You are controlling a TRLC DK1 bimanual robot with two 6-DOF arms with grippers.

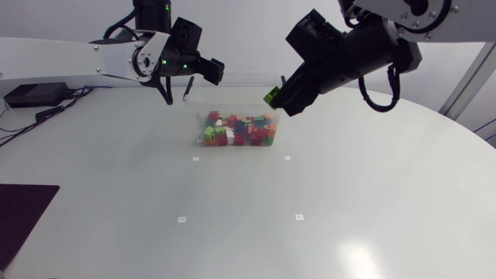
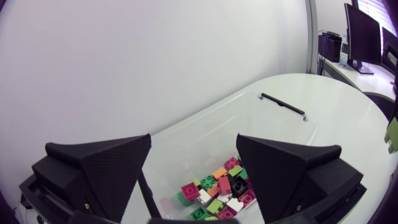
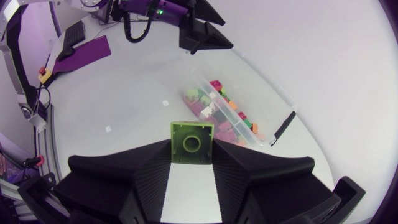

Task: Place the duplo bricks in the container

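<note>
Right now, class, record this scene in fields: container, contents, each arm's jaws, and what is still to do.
container: clear container, open at the top
contents: pile of mixed-colour bricks
right jaws: shut on a green brick, raised near the container's end
left jaws: open, empty, above the container
still to do: green brick not yet in the container

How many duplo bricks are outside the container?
1: the green brick held in the right gripper, by the container. None lies loose on the table, though the arms may hide some.

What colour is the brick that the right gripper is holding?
Lime green. The brick shows best in the right wrist view, clamped between the fingers of the right gripper.
</note>
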